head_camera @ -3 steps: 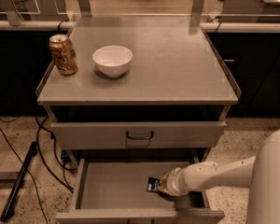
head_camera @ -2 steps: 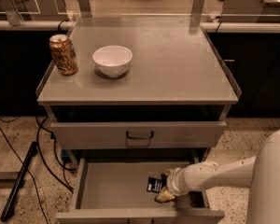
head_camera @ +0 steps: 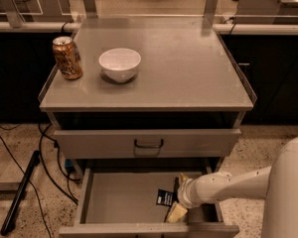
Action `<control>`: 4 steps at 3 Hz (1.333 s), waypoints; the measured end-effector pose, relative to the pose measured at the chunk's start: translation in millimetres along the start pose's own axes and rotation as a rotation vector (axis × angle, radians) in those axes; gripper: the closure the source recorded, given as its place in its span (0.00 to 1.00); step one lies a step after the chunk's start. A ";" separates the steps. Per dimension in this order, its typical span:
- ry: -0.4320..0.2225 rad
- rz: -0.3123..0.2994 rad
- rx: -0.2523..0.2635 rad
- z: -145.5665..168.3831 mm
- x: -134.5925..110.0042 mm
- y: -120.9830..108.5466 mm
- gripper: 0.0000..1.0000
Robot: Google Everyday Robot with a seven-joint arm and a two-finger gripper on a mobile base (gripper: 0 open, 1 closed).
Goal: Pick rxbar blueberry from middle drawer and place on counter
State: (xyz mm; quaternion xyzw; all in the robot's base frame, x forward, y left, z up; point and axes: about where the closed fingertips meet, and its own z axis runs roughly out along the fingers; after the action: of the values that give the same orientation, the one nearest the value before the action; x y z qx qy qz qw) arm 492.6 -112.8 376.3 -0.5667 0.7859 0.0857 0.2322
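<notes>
The rxbar blueberry (head_camera: 165, 197), a small dark bar with white print, lies on the floor of the open middle drawer (head_camera: 124, 197), right of centre. My gripper (head_camera: 179, 196) reaches into the drawer from the right on a white arm and is open. One pale finger (head_camera: 177, 212) is in front of the bar's right end and the other (head_camera: 182, 179) is behind it. The bar rests on the drawer floor. The grey counter (head_camera: 188, 68) is the cabinet top above.
A gold-brown can (head_camera: 67, 57) and a white bowl (head_camera: 119, 64) stand on the counter's left half. The upper drawer with a black handle (head_camera: 149, 144) is closed above the open one. Black cables and a dark bar (head_camera: 20, 192) lie on the floor at left.
My gripper has opened wider beside the bar. The bar has stayed in place on the drawer floor.
</notes>
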 end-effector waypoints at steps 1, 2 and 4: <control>0.003 0.013 0.000 3.3 4.1 -1.9 0.20; 0.009 0.024 0.000 6.6 7.5 -3.9 0.28; 0.023 0.061 -0.014 17.1 19.3 -8.5 0.33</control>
State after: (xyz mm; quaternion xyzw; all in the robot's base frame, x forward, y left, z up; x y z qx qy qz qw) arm 500.2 -125.3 353.5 -0.5451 0.8048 0.0916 0.2163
